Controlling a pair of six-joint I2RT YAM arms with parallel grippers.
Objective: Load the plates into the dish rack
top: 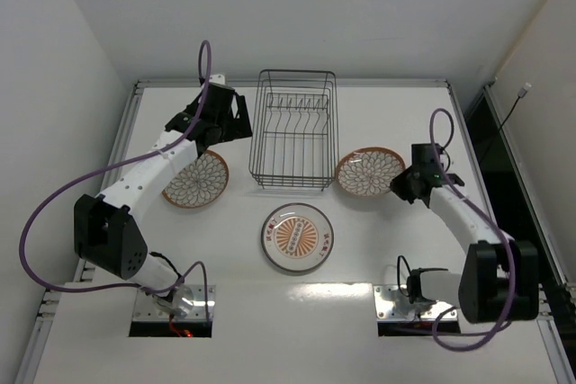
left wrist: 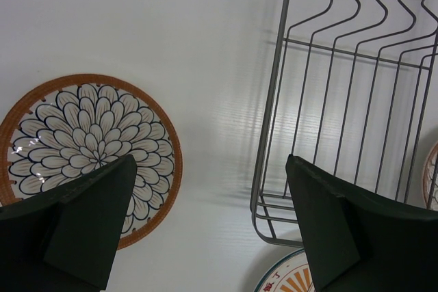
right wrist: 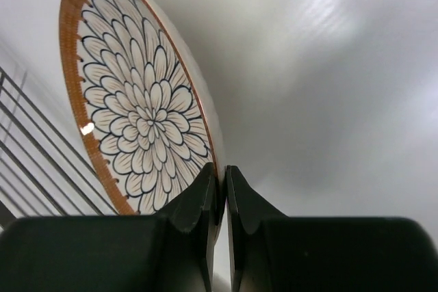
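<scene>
Seen from the overhead camera, the white table [top: 405, 249] carries four task items, described here from left to right.

The left plate [top: 200, 182] lies flat, face up, brown-rimmed with a white petal pattern. The left arm's forearm crosses above its far-left edge. Just beyond it, the left gripper [left wrist: 211, 169] hovers over bare table between this plate and the rack, with its fingers spread wide and nothing between them.

The dish rack [top: 293, 129], a black wire basket, stands upright in the middle of the far half of the table. Its long axis runs away from the arms, from near to far. Its upright wire dividers fill the far half and run along that same axis. The basket holds no plates, and nothing covers its open top.

The middle plate [top: 298, 237] lies flat, face up, on the near side of the rack and apart from it. It has a pale rim and an orange centre medallion.

The right plate [top: 369, 171], brown-rimmed with the same petal pattern, sits face up just beside the rack's near-right corner. The right gripper [right wrist: 220, 179] pinches its right-hand rim, fingers pressed together with the thin plate edge between them. Whether the plate has left the table surface cannot be told.

Purple cables [top: 54, 204] loop beside both arms.
</scene>
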